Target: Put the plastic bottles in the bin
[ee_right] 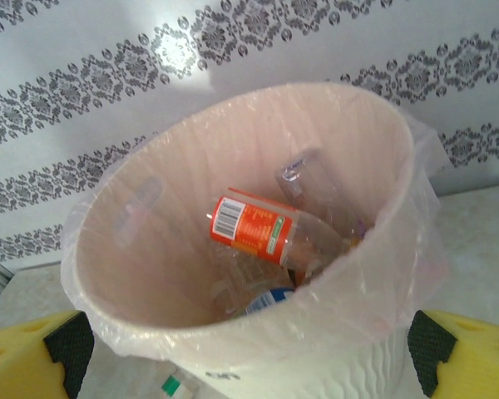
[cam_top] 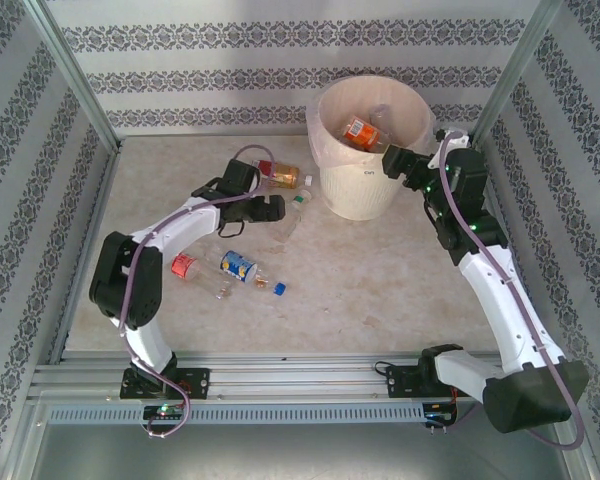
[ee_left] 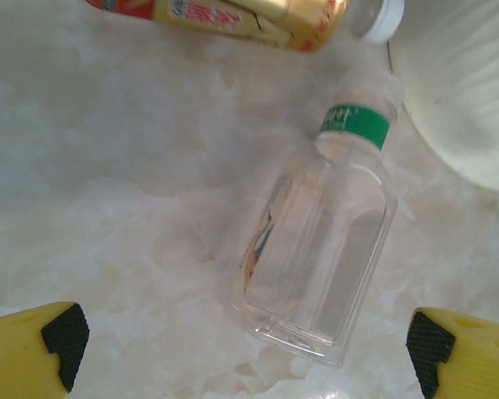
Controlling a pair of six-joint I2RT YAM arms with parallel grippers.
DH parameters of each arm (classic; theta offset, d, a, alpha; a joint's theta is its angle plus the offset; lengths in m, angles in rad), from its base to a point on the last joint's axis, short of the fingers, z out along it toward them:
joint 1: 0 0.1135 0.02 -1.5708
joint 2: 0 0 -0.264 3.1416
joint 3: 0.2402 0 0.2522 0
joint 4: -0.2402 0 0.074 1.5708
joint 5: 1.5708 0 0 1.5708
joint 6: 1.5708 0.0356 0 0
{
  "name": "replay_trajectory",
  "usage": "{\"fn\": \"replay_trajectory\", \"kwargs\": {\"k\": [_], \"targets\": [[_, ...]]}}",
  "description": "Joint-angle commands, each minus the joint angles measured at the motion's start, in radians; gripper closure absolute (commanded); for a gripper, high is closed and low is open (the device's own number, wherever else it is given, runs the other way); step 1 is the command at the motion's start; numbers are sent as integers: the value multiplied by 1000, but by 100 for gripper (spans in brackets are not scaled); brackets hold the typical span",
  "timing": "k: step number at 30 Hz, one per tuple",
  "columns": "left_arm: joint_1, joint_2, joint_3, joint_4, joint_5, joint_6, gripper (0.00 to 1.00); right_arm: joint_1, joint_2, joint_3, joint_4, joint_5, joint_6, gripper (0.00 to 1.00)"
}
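Top external: left gripper (cam_top: 267,207) spread wide, nothing pinched, over clear green-capped bottle (ee_left: 316,249) lying flat on table (cam_top: 380,270), just left of bin (cam_top: 360,195). Yellow-label bottle (cam_top: 283,175) just beyond, on far side. Red-label bottle (cam_top: 185,266) and blue-label bottle (cam_top: 238,266) side by side nearer, well apart from bin. Right gripper (cam_top: 400,162) spread, empty, at bin's right rim. Inside bin: orange-label bottle (ee_right: 254,229), possibly a few clear ones underneath, hard to count.

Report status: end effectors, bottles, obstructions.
Left end effector open, above clear green-banded plastic bottle lying on table. Right end effector open, at rim of round cream-white plastic bin; orange-labelled bottle inside. Nothing blocking the grasp.
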Motion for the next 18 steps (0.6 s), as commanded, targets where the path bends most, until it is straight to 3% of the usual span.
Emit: {"fn": "replay_trajectory", "kwargs": {"k": [1, 7, 14, 18], "targets": [[-39, 52, 42, -48, -42, 81, 0, 5, -5, -14, -21, 4, 43, 2], [-83, 146, 72, -37, -112, 133, 0, 4, 23, 40, -58, -9, 33, 2], [-120, 217, 89, 22, -113, 188, 0, 5, 16, 40, -66, 16, 25, 2], [-139, 253, 114, 25, -189, 235, 7, 5, 5, 48, -83, 30, 17, 2]]}}
